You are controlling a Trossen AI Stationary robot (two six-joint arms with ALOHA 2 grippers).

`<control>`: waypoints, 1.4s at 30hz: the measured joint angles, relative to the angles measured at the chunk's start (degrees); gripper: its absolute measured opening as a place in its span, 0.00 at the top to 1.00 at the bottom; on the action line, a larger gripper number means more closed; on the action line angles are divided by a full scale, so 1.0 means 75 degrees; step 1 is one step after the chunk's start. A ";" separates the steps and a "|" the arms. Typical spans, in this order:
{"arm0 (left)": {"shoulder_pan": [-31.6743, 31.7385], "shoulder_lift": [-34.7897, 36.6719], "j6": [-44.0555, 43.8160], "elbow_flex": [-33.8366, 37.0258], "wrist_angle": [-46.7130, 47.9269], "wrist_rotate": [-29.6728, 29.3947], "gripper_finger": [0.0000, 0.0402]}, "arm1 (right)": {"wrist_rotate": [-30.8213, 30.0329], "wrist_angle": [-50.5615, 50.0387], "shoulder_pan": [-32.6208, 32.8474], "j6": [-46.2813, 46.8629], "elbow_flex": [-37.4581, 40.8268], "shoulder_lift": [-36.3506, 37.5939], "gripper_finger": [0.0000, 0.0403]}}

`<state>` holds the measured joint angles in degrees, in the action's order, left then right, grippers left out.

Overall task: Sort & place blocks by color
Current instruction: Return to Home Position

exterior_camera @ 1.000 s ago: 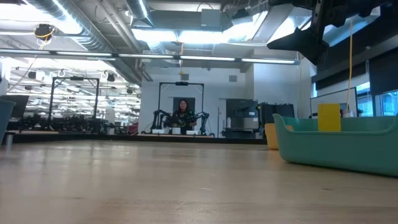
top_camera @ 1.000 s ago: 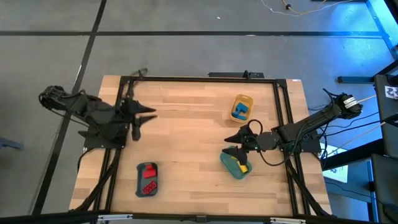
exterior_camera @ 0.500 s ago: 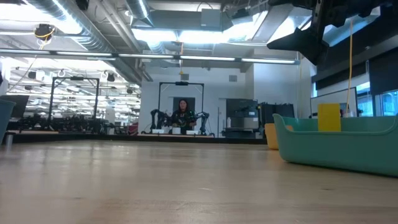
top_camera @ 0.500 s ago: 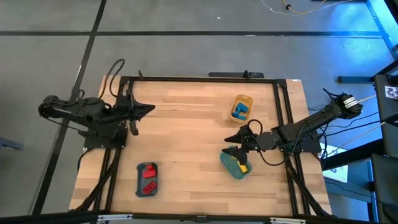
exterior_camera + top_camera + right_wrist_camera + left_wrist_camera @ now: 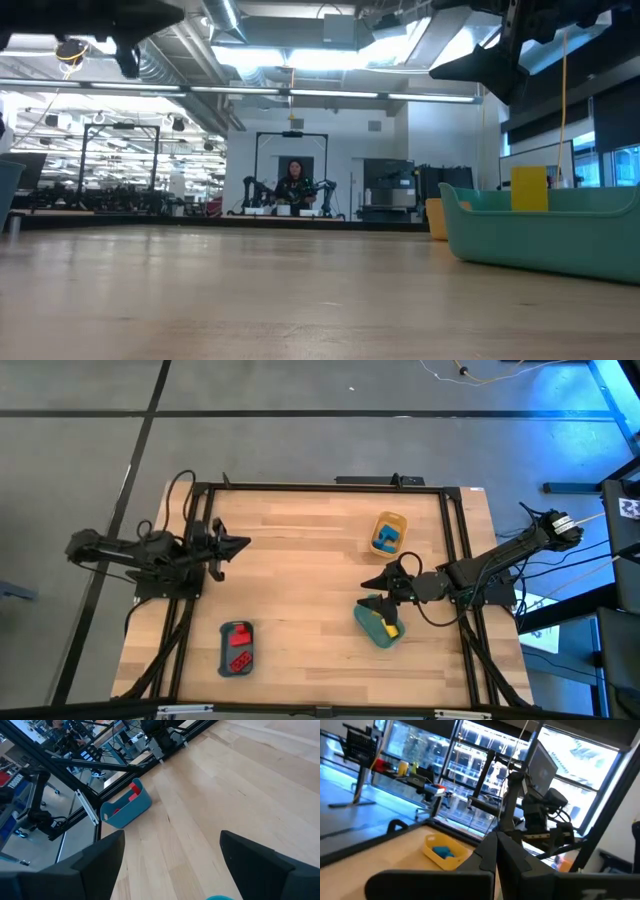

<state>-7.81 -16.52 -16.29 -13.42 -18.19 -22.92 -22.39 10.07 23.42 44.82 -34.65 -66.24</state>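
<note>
All the blocks I can see lie in trays. Red blocks [image 5: 239, 648] fill the slate-blue tray [image 5: 224, 649] near the table's front left. Blue blocks [image 5: 388, 538] sit in the yellow tray [image 5: 400, 522] at the far right. Yellow blocks [image 5: 389, 628] rest in the teal tray [image 5: 366, 619]; one [image 5: 529, 188] stands above its wall [image 5: 545, 240]. My right gripper [image 5: 368, 591] hovers open high over the teal tray's far-left end, empty. My left gripper [image 5: 243, 543] is shut and empty, raised near the left edge.
A black frame [image 5: 320, 486] runs round the wooden table top. The table's middle [image 5: 300, 580] is bare wood between the three trays. In the left wrist view the yellow tray [image 5: 442, 851] and my right arm [image 5: 530, 805] show ahead. A person [image 5: 294, 182] is far off in the room.
My left arm has folded back toward the table's left edge and sunk lower; it now shows at the top left of the low view, where it did not before. My right arm and the trays have kept still.
</note>
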 joint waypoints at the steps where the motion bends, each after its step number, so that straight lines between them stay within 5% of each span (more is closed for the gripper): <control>1: -0.0018 0.0089 -0.0089 0.0112 -0.0009 0.0015 1.00 | 0.0000 0.0000 0.0000 0.0000 0.0000 0.0000 0.19; 31: -0.0169 0.2180 -0.0006 0.0803 0.1200 -0.0142 1.00 | -0.0002 -0.0006 0.0000 -0.0089 0.0009 0.0003 0.19; 42: -0.0169 0.2186 -0.0183 0.1732 -0.0111 -0.0246 1.00 | -0.0002 -0.0006 0.0000 -0.0216 0.0009 0.0003 0.19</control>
<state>-9.08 -0.12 -17.66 -0.43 -19.03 -24.77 -22.41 10.02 23.42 43.20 -34.59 -66.22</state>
